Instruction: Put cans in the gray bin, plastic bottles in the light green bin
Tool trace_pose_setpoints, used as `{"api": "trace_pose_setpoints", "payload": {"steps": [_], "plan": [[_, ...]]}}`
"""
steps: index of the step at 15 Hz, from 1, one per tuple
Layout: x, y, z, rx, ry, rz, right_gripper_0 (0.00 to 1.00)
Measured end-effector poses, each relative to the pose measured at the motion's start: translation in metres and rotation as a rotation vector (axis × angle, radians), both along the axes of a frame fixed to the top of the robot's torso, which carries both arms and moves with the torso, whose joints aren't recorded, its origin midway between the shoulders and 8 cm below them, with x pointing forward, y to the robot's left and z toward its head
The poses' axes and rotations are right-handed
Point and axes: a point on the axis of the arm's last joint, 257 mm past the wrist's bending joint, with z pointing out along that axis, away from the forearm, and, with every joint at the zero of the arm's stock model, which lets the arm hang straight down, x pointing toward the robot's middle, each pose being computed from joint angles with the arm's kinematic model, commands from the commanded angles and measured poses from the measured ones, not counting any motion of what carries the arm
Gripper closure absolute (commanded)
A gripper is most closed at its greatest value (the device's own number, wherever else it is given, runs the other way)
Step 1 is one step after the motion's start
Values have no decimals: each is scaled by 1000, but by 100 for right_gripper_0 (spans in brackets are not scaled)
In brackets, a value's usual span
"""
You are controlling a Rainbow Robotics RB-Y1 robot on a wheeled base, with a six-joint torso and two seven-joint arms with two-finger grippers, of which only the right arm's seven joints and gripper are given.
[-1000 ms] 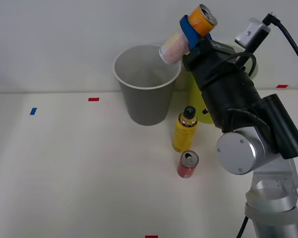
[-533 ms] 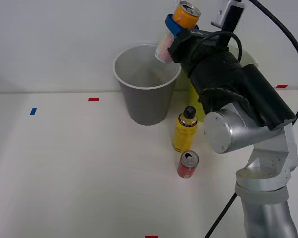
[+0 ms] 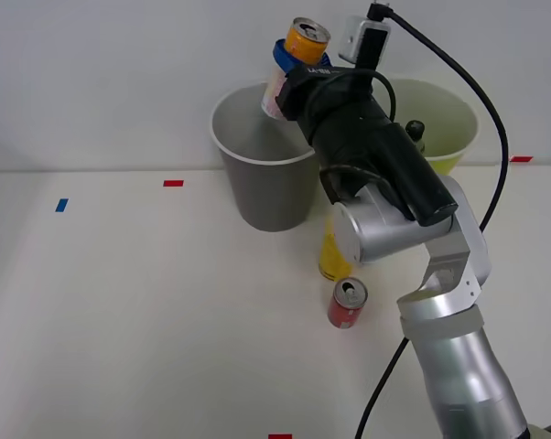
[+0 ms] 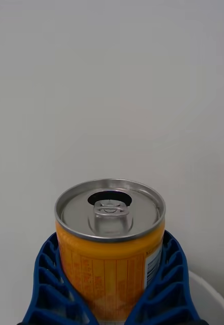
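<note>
The right pincer (image 3: 292,66), with its blue ribbed fingers (image 4: 46,284), squeezes the slim orange-and-pale-pink metal can (image 3: 294,57) tight around its middle. The can is up in the air, tilted, with its silver pull-tab top pointing up and to the right. Its pale bottom end hangs over the open mouth of the tall round gray plastic bin (image 3: 264,160). The gray bin stands at the far side of the white table (image 3: 120,311). Just to its right stands the tall round yellow-green plastic bin (image 3: 445,123), partly behind the black arm. A small yellow plastic bottle (image 3: 328,256) stands near the gray bin, mostly hidden by the arm. The short red metal can (image 3: 347,304) stands just in front of the yellow bottle.
</note>
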Motion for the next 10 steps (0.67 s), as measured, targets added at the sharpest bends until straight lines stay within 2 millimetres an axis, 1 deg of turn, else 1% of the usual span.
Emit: {"api": "trace_pose_setpoints", "payload": {"steps": [3, 6, 7, 8, 9, 10], "plan": [[7, 8, 1, -6, 7, 11, 100], [13, 5, 3, -6, 8, 3, 100], [13, 4, 3, -7, 8, -1, 84], [14, 3, 3, -8, 7, -4, 39], [14, 2, 3, -9, 6, -6, 17], [14, 2, 3, -9, 6, -7, 0]]}}
